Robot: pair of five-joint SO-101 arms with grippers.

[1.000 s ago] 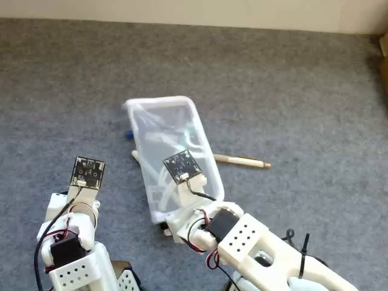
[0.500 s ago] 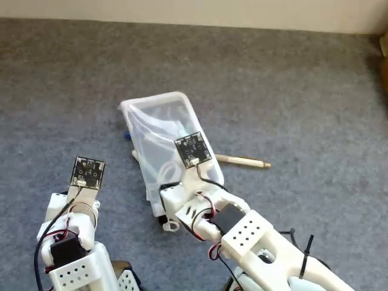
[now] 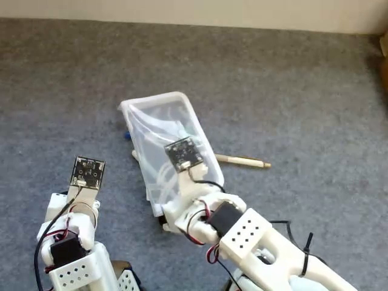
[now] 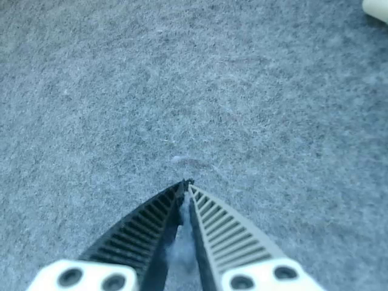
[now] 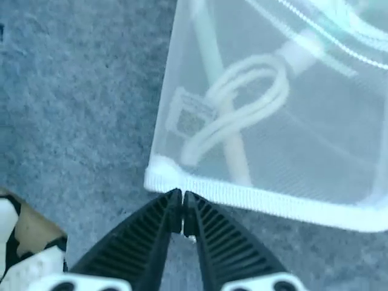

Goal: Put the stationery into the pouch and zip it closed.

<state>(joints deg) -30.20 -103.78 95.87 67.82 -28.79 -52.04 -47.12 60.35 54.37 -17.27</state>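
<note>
Our right end effector (image 5: 182,206) is closed, its tips meeting right at the white hem of the pouch (image 5: 285,115); we cannot tell whether they pinch the fabric. Our left end effector (image 4: 185,187) is closed too, with nothing in it, above bare carpet (image 4: 121,91). The pouch lies around the middle of the carpet, hem toward the near edge, with pale stationery (image 5: 242,103) inside. A pencil (image 3: 242,161) lies just beside it, toward the right edge.
</note>
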